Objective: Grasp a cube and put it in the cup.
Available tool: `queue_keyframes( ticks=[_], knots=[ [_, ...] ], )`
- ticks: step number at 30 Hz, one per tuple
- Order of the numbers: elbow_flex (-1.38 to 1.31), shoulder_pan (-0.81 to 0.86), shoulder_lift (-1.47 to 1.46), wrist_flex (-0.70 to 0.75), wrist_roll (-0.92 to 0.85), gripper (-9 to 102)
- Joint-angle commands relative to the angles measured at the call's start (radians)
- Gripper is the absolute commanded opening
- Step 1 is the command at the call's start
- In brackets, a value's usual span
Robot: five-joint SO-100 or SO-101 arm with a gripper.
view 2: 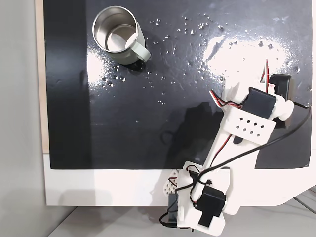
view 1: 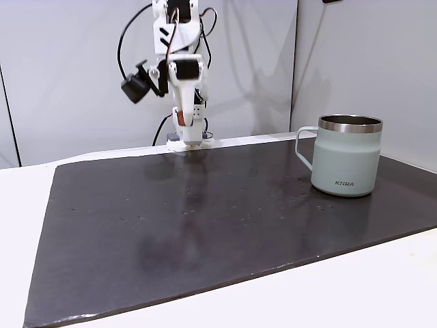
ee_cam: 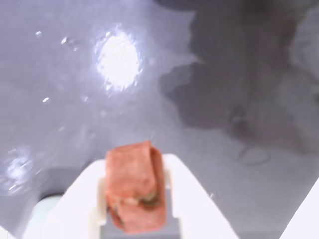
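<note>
**Cube in the claw, mug across the mat**

The cube [ee_cam: 135, 186], reddish-brown and matte, sits pinched between the white fingers of the claw [ee_cam: 137, 209] at 6 o'clock in the wrist view, lifted clear of the dark surface below. In a fixed view it shows as a small brown speck [view 1: 180, 118] low on the arm, at about 11 o'clock. The claw is closed on it; one upper corner juts past the fingers and the cube looks slightly skewed in the grip.

The cup [view 2: 118, 34], a pale green mug with a steel rim, stands upright and empty at 11 o'clock in the top-down fixed view, handle toward 4 o'clock. It is well apart from the claw.

Risks, as I judge them: the skewed hold could let the cube slip during the long swing. A release off centre could bounce it off the steel rim. A low approach could knock the mug.

A glossy black mat [view 1: 205, 219] covers the white worktop [view 1: 27, 205]; its wet-looking specks and strong lamp glare could hamper depth reading. Plain pale wall panels [view 1: 68, 68] stand behind.
</note>
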Motion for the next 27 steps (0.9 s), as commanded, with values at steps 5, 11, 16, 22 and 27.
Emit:
queue_keyframes(
  ticks=[5,11,16,22,27],
  knots=[
    [-0.276,0.014,0.110,0.152,0.021,0],
    [-0.345,0.020,0.104,0.158,0.017,0],
    [-0.393,-0.011,0.038,0.156,0.054,0],
    [-0.583,-0.104,-0.160,0.158,0.147,0],
    [-0.765,-0.190,-0.334,0.146,0.172,1]
  ],
)
